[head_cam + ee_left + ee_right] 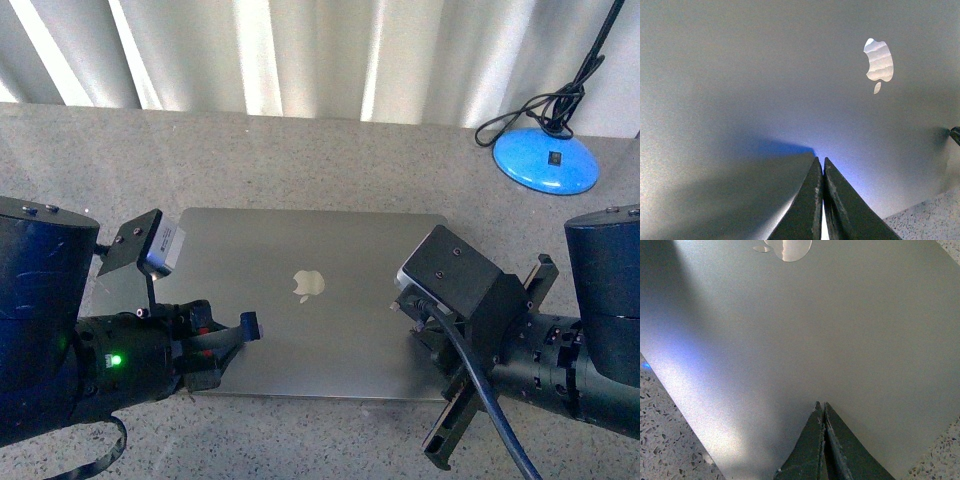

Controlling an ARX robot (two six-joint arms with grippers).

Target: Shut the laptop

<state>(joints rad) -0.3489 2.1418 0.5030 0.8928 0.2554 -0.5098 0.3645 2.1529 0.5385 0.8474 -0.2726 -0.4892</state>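
Note:
The laptop [300, 330] lies shut and flat on the speckled table, grey lid up, with the pale apple logo [308, 284] in its middle. My left gripper [250, 326] is shut and empty, its tip over the lid's front left part. In the left wrist view its fingers [812, 200] point at the lid [765, 75] with the logo [879, 60] beyond. My right gripper [420, 318] is shut and empty over the lid's right part. In the right wrist view its fingers [812, 450] sit above the lid [815, 330].
A blue round lamp base [546, 160] with a black cable [545, 105] stands at the far right of the table [300, 165]. White curtains [300, 50] hang behind the table's far edge.

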